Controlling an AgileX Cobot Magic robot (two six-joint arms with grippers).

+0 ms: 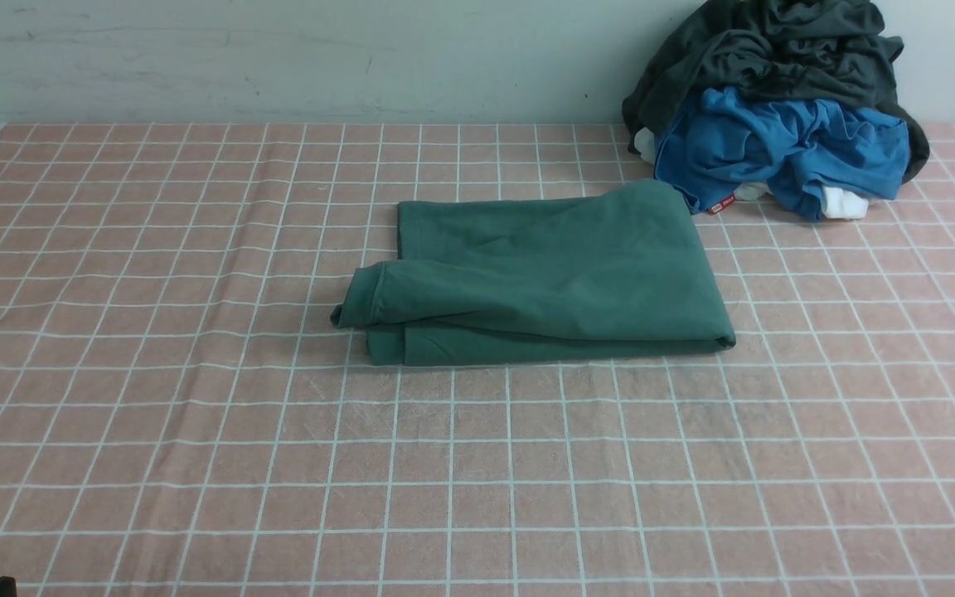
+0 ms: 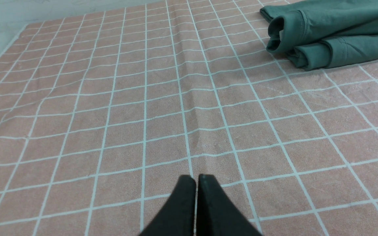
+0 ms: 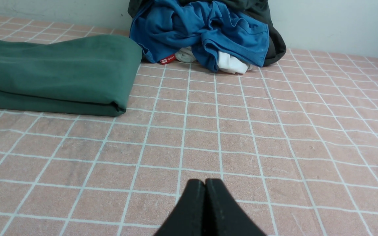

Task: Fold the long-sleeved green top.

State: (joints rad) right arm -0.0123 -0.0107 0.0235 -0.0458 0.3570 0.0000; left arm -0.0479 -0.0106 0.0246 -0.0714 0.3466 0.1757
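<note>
From the front camera I can barely see my arms; only a dark scrap shows at the bottom left corner, and I cannot say what part it is. The clothes pile (image 1: 776, 108) at the far right is cut off at the top, and the white piece under its blue garment (image 1: 784, 153) is too bunched to identify. I can make out no neck label on the green top (image 1: 544, 274).

The green top lies folded into a flat packet on the checked cloth of the bench (image 1: 196, 464), its long axis running left to right. The rolled, open edges face left and the smooth fold faces right, with its far right corner just beside the clothes pile.

My left gripper (image 2: 196, 178) is fully closed and holds nothing, well apart from the green top's left end. My right gripper (image 3: 205, 182) is likewise pressed shut and empty, well apart from its right end.
</note>
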